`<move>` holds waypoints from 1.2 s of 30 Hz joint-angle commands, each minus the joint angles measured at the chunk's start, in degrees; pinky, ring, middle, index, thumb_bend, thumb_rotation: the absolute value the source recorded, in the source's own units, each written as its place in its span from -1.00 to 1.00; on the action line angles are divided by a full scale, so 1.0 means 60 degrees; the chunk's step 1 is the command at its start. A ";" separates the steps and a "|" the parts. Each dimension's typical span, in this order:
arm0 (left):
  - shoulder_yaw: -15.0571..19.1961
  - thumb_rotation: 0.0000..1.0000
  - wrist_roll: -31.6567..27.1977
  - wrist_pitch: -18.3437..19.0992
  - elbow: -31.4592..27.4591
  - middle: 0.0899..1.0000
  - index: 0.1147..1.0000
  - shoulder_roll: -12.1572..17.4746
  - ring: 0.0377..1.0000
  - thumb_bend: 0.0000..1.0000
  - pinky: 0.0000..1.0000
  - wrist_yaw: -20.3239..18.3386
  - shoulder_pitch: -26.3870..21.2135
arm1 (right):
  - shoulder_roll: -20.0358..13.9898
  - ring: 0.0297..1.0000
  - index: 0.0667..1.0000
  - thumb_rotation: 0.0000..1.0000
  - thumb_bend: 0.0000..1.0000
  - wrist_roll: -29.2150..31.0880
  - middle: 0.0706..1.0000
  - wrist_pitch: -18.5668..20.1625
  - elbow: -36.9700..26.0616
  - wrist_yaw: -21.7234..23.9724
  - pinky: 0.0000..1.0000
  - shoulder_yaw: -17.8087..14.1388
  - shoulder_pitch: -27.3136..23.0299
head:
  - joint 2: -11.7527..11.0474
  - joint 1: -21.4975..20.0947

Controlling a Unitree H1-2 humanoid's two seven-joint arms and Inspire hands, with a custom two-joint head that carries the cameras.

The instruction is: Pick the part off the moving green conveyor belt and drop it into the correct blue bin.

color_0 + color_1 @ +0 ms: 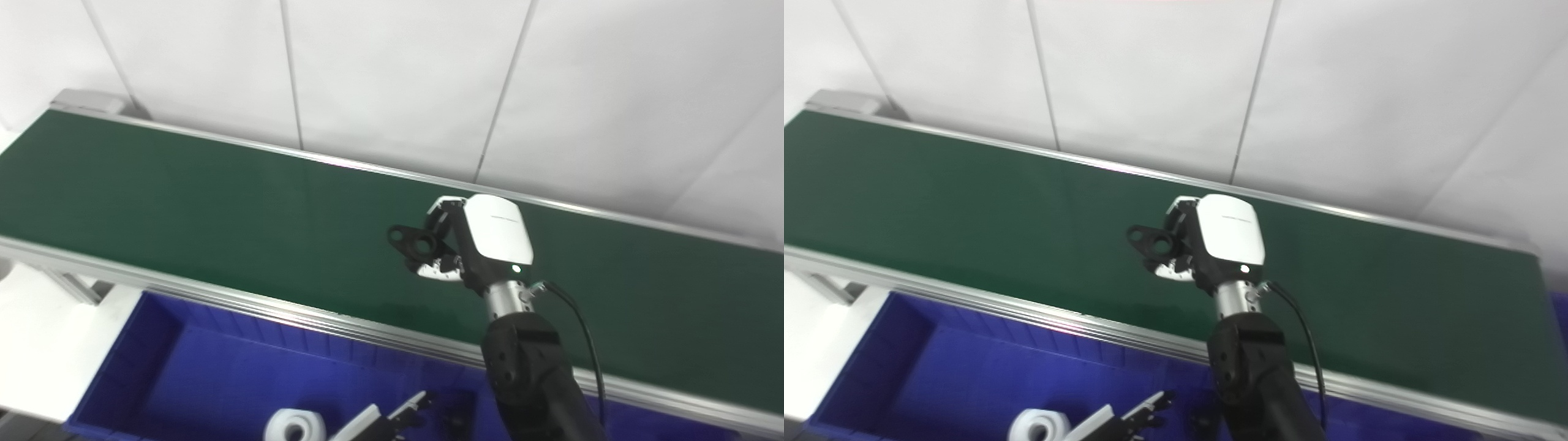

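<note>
Right hand (471, 245): fingers gripping black bracket part (413, 240) above green conveyor belt (184, 202); next, carry to blue bin (202, 367), release

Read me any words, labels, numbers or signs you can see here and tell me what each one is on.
Only one text shows: a faint grey line of print on the white back cover of the right hand, too small and blurred to read.
No readable text on the green conveyor belt, the black part, the blue bin or the wall panels.
</note>
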 commanded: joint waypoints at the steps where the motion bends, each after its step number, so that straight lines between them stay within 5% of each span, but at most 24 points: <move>1: 0.0153 0.90 -0.0467 -0.0433 -0.0514 1.00 1.00 -0.0171 0.98 0.66 0.83 -0.0134 -0.0061 | -0.0015 -0.73 -0.10 -0.74 0.01 -0.0592 -0.61 0.0017 -0.0858 0.0214 -0.79 -0.0155 0.0188 | 0.0070 -0.0249; 6: 0.0875 0.93 -0.1445 0.0044 -0.0866 0.99 1.00 -0.0115 1.00 0.67 0.99 -0.0391 -0.0005 | -0.0265 -0.71 -0.11 -0.74 0.01 -0.1352 -0.60 -0.0105 -0.2546 0.0946 -0.78 -0.0658 0.1919 | 0.0251 -0.0764; 15: 0.1842 0.90 -0.2135 0.0456 -0.1426 0.95 1.00 -0.0189 0.99 0.76 0.90 -0.0354 -0.0085 | -0.0140 -0.69 -0.10 -0.74 0.01 -0.2577 -0.57 -0.0775 -0.4219 0.2243 -0.77 -0.1278 0.4540 | 0.0793 -0.1745; 25: 0.2210 0.86 -0.2462 0.0944 -0.1731 0.94 1.00 -0.0200 0.99 0.69 0.95 -0.0436 -0.0224 | 0.0694 -0.52 -0.09 -0.74 0.02 -0.3177 -0.35 -0.0866 -0.2619 0.2546 -0.65 -0.1777 0.5744 | 0.1061 -0.1826; 28: 0.2175 0.84 -0.2436 0.1020 -0.1800 0.93 1.00 -0.0267 0.98 0.63 0.93 -0.0394 -0.0204 | 0.0674 -0.61 -0.09 -0.75 0.03 -0.3198 -0.44 -0.0792 -0.1985 0.2563 -0.72 -0.1978 0.5741 | 0.1076 -0.1725; 30: 0.2143 0.84 -0.2418 0.1020 -0.1819 0.93 1.00 -0.0311 0.97 0.64 0.93 -0.0370 -0.0177 | 0.0726 -0.55 -0.09 -0.73 0.04 -0.3757 -0.34 -0.0694 -0.1766 0.3175 -0.69 -0.2065 0.5645 | 0.1088 -0.1668; 32: 0.2108 0.84 -0.2380 0.1057 -0.1870 0.93 1.00 -0.0339 0.97 0.64 0.92 -0.0346 -0.0154 | 0.0803 -0.33 -0.08 -0.70 0.04 -0.4223 -0.03 -0.0700 -0.1743 0.3868 -0.53 -0.2156 0.5610 | 0.1109 -0.1652; 34: 0.2093 0.84 -0.2359 0.1125 -0.1943 0.92 1.00 -0.0363 0.96 0.64 0.90 -0.0326 -0.0138 | 0.0869 0.19 0.31 -0.23 0.71 -0.4598 0.38 -0.0781 -0.1766 0.4500 -0.03 -0.2225 0.5600 | 0.1129 -0.1644; 36: 0.2084 0.83 -0.2374 0.1166 -0.1985 0.92 1.00 -0.0391 0.96 0.63 0.89 -0.0320 -0.0126 | 0.0905 0.36 0.42 -0.05 0.93 -0.4821 0.49 -0.0883 -0.1826 0.4967 0.14 -0.2285 0.5592 | 0.1125 -0.1594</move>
